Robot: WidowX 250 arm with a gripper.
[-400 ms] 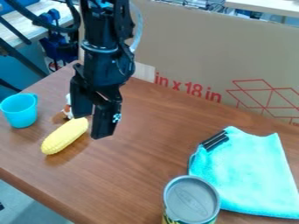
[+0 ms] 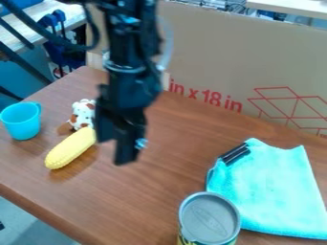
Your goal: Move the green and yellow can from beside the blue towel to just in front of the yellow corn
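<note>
- Table [image 2: 172, 191]: brown wood grain; you have it under all the loose items listed below.
- Cardboard panel [image 2: 223, 52]: stands upright along the far side of the table, red printing on its face.
- Robot arm [image 2: 131, 62]: black; you see it enter from the top edge, left of centre, and hang down over the table.
- Cloth [image 2: 275, 189]: turquoise, lying at the right of your view, one corner folded or raised toward the panel.
- Tool [image 2: 116, 152]: black, pointing down, just beside the corn's upper right end. You have it wide, with a visible gap between its two fingers.
- Can [image 2: 209, 217]: grey metal lid up, at the bottom edge of your view, near the cloth's lower left side.
- Corn [image 2: 69, 149]: yellow, lying slantwise left of the tool, nearest item to it. You cannot tell from this angle whether they touch.
- Cup [image 2: 21, 122]: bright blue, upright, at the left edge; its handle faces the toy.
- Toy [image 2: 81, 114]: white with brown patches, just beyond the corn, between cup and tool.
- Black ridged piece [image 2: 235, 154]: at the cloth's upper left edge; exact nature unclear to you.
</note>
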